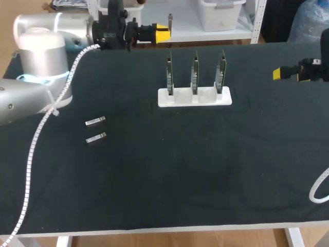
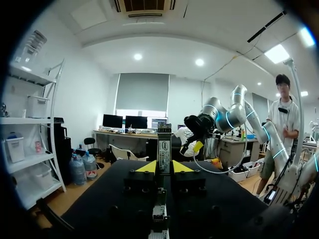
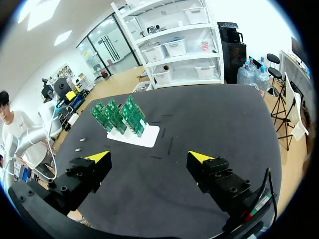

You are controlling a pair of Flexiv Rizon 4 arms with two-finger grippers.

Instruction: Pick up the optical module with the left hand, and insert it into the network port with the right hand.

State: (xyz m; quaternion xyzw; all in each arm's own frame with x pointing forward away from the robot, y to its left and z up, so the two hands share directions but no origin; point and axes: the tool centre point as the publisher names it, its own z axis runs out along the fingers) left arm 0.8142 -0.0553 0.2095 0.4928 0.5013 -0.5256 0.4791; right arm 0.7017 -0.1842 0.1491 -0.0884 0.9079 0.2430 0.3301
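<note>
My left gripper [image 1: 163,33] hovers over the middle of the table's far edge, shut on a small silver optical module [image 1: 170,21] that stands upright between its yellow tips. The left wrist view shows that module [image 2: 164,148] pinched between the left gripper's [image 2: 164,167] fingers. Two more modules [image 1: 95,121] [image 1: 96,138] lie on the black mat at the left. Three green network boards [image 1: 195,73] stand in a white holder [image 1: 194,98] at mid-table. My right gripper [image 1: 278,74] is at the right edge, and in its own view this right gripper [image 3: 149,158] stands wide open and empty, well short of the boards [image 3: 118,116].
A white cable loop [image 1: 318,190] lies at the right edge of the black mat [image 1: 180,170]. In the left wrist view my right arm [image 2: 222,113] shows across the table. A cable sleeve [image 1: 41,134] hangs from my left arm.
</note>
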